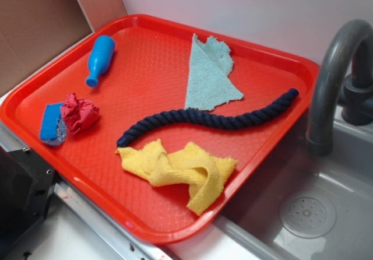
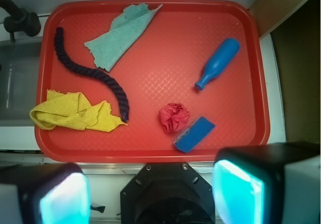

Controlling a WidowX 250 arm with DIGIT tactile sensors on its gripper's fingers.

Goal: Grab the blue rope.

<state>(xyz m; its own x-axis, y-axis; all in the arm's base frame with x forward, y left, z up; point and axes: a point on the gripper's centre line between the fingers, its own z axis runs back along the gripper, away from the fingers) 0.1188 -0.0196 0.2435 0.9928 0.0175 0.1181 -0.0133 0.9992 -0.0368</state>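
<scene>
The blue rope (image 1: 210,119) is a dark navy twisted cord lying in a loose curve across the red tray (image 1: 145,225), from the right rim to near the middle. In the wrist view the rope (image 2: 90,73) runs along the tray's left side, its near end by the yellow cloth. My gripper (image 2: 150,194) is open, its two fingers with cyan pads (image 2: 65,201) wide apart at the bottom of the wrist view. It is high above and outside the tray's near edge, holding nothing. It does not show in the exterior view.
On the tray lie a pale teal cloth (image 1: 210,76), a yellow cloth (image 1: 183,169), a light blue bowling pin (image 1: 100,59), a crumpled red cloth (image 1: 78,113) and a blue block (image 1: 52,123). A grey sink (image 1: 315,213) with faucet (image 1: 335,67) stands to the right.
</scene>
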